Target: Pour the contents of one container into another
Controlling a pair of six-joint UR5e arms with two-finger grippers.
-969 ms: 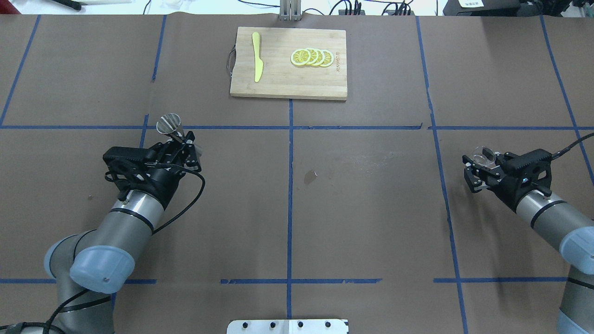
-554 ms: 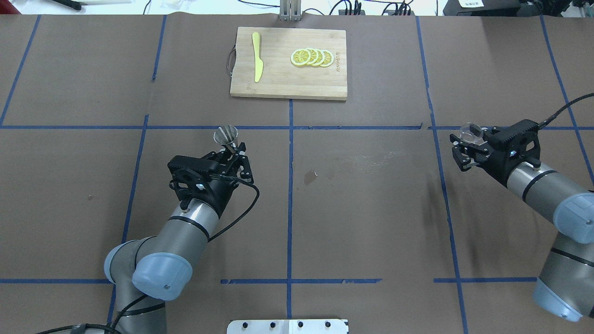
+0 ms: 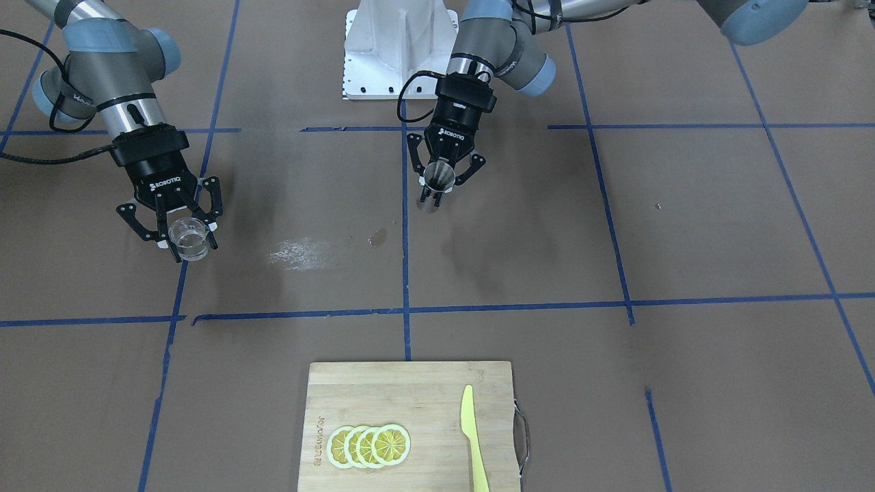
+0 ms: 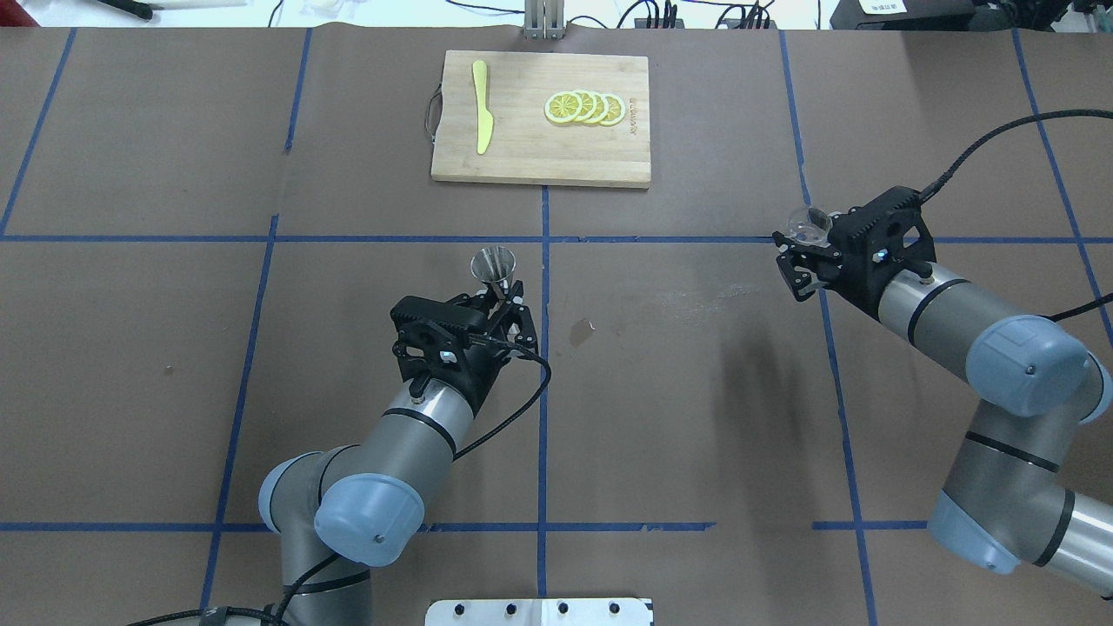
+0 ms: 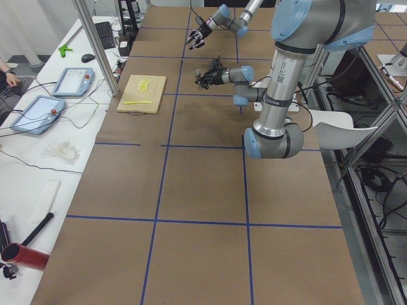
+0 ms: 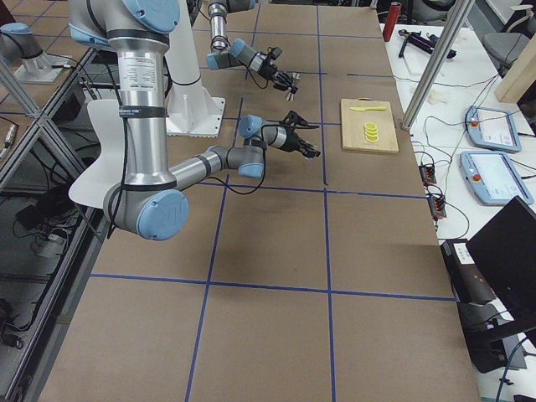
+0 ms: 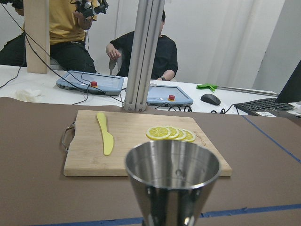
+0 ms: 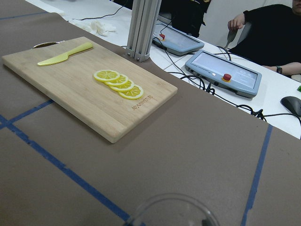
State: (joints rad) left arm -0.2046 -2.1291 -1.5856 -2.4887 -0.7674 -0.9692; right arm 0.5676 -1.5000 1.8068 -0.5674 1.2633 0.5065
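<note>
Two vessels are held up off the surface [image 4: 696,417], one per arm, and the pour depends on the gap between them.

At the left of the overhead view, the left end effector [image 4: 504,300] has its fingers pressed onto the waist of the steel jigger [image 4: 494,263]. The jigger stands roughly upright, its long axis near vertical and its open mouth up. It sits just left of the central blue tape line [image 4: 543,435].

Between the arms lies a bare stretch of brown surface. It carries only a small dark stain [image 4: 581,331] and a pale smear [image 4: 704,300].

At the right, the right end effector [image 4: 804,256] pinches the glass measuring cup [image 4: 809,224]. The cup is well apart from the jigger, to its right and a little farther from the robot. Whether the cup holds liquid cannot be told, and its pour lip is too small to place.

Judged from this layout, the cup has to travel leftward until its lip is over the jigger's narrow mouth. That mouth is a small target, so a late or off-line tilt would spill onto the paper.

The room for this looks ample. The bamboo cutting board [image 4: 522,156], with its yellow knife [image 4: 481,104] and lemon slices [image 4: 584,107], lies at the far edge, well apart from both arms.
</note>
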